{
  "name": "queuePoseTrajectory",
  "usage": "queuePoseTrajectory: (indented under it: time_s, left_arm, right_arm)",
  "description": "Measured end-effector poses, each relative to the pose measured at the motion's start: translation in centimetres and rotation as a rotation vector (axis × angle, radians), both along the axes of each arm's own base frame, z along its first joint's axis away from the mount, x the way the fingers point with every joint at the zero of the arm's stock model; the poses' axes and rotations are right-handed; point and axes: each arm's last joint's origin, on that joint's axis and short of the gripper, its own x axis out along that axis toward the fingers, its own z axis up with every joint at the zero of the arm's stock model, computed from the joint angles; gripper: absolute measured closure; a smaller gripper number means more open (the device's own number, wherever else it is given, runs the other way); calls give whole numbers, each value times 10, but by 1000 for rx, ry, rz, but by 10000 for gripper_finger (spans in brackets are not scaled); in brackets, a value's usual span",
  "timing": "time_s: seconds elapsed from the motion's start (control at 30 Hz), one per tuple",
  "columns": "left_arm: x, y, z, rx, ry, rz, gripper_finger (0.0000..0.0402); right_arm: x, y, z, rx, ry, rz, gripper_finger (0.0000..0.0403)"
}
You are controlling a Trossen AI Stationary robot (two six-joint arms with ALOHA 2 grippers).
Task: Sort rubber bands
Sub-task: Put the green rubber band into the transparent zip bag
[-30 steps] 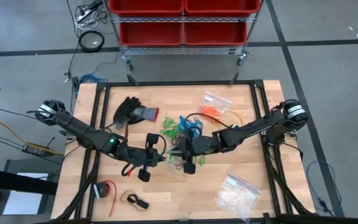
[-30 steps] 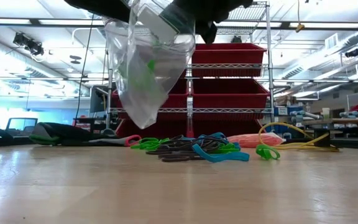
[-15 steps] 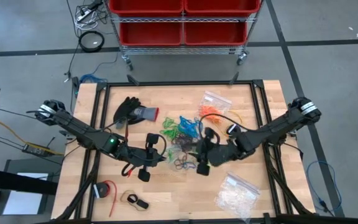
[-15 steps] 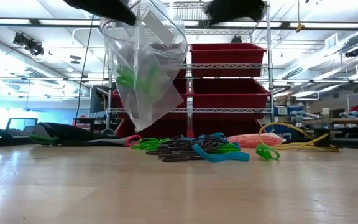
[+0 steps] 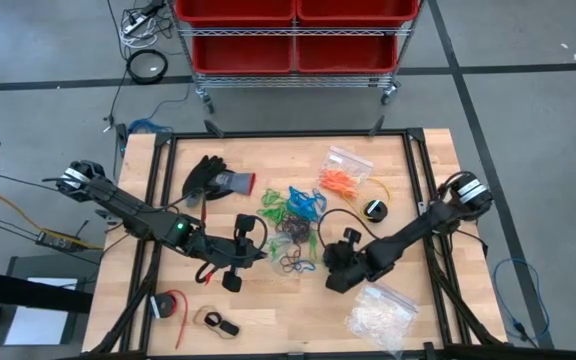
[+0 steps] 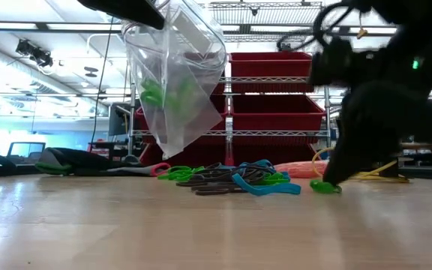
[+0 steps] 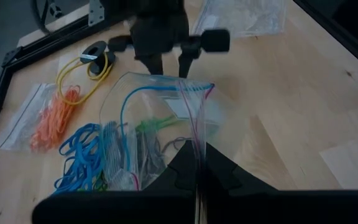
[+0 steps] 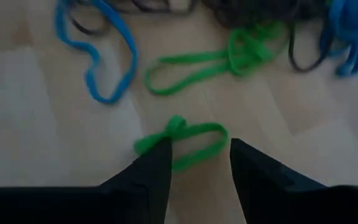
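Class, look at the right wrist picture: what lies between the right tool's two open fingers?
A twisted green rubber band lies flat on the bare wooden table, partly between the right tool's open fingers. The right wrist view shows it.

high: overhead, whole table (image 5: 438,150) | low: tabletop level | wrists: close, downward

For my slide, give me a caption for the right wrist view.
Open right gripper poised over a knotted green rubber band on the wooden table.
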Motion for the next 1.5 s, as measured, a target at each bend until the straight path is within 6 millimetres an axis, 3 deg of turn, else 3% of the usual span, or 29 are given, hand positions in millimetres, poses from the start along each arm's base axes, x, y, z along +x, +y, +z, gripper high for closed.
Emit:
queuePoseTrajectory:
  time_s: [0.1,0.23,0.33,0.4,0.7,0.83,0.97,1.1,1.4,1.5]
  left_arm:
    - [0,0,0,0,-2,-1,386]
    - [0,0,0,2,-1,-1,386]
    - [0,0,0,3,2,-1,386]
    - [0,0,0,3,2,-1,386]
    - [0,0,0,2,0,-2,386]
    - [0,0,0,2,-1,-2,386]
    - [0,0,0,0,0,0,386]
    - [0,0,0,-1,1,1,386]
    - [0,0,0,-4,-4,2,386]
    - [0,0,1,-6,-7,2,386]
  right_arm:
    - [10,-3,-8,34,-7,15,272]
    - [20,-3,-6,47,10,46,377]
    - [19,-4,4,35,22,54,397]
    - [18,-5,20,13,13,54,401]
    - [31,-1,133,-121,-279,146,403]
    - [40,-6,152,-120,-308,211,403]
    - [36,-10,143,-84,-228,205,399]
    - [24,-7,115,-11,-156,157,373]
    - [-4,-7,40,112,-253,90,271]
    - [-12,-12,23,118,-307,108,235]
